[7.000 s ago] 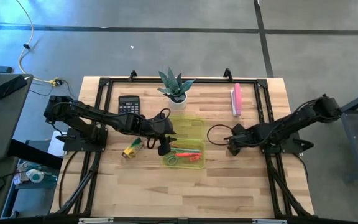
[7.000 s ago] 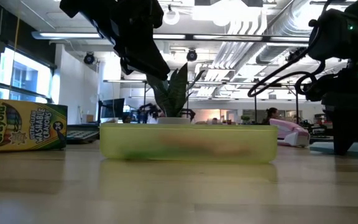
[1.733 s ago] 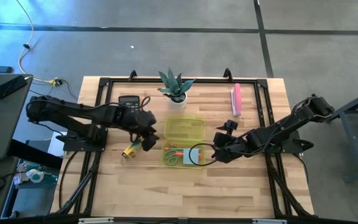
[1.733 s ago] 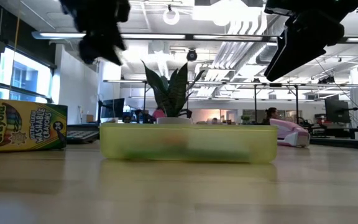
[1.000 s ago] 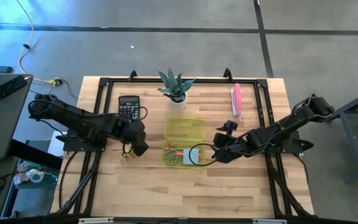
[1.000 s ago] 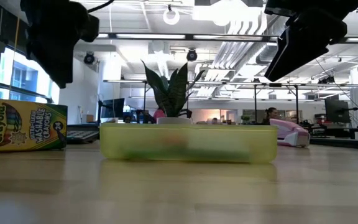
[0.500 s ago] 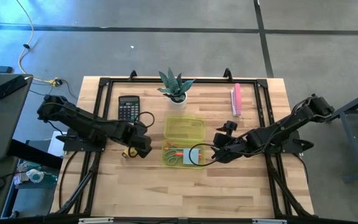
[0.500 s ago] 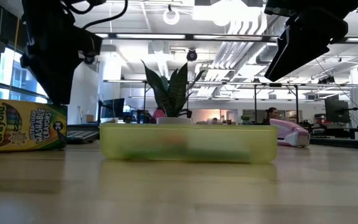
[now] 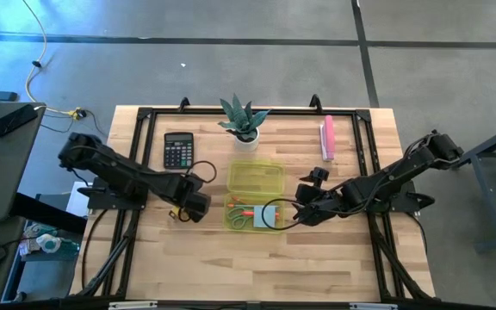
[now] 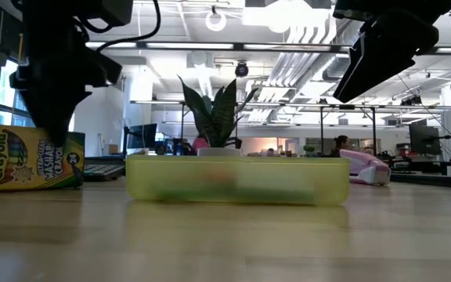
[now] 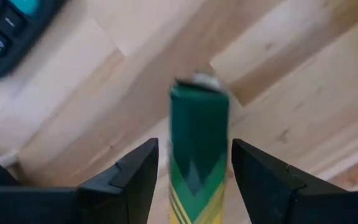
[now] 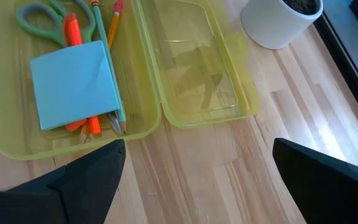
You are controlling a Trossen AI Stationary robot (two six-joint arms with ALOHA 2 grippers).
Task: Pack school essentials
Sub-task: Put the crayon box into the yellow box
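Note:
The yellow crayon box lies on the table left of the yellow-green pencil case; in the low view it shows as. My left gripper points down over it, open, with one finger on either side of its green narrow side. From above it hides most of the box. The case's base holds green-handled scissors, orange and green pens, a pencil and a light-blue notepad. Its lid lies open. My right gripper hovers open at the case's right.
A black calculator lies at the far left, close behind the crayon box. A potted plant stands behind the case's lid, and a pink bar lies at the far right. Bare wood stretches along the near edge.
My left gripper has come down toward the crayon box and tipped to point more steeply downward, shifting a little toward the near edge; its fingers now stand around the box. The box and the case have stayed where they were.

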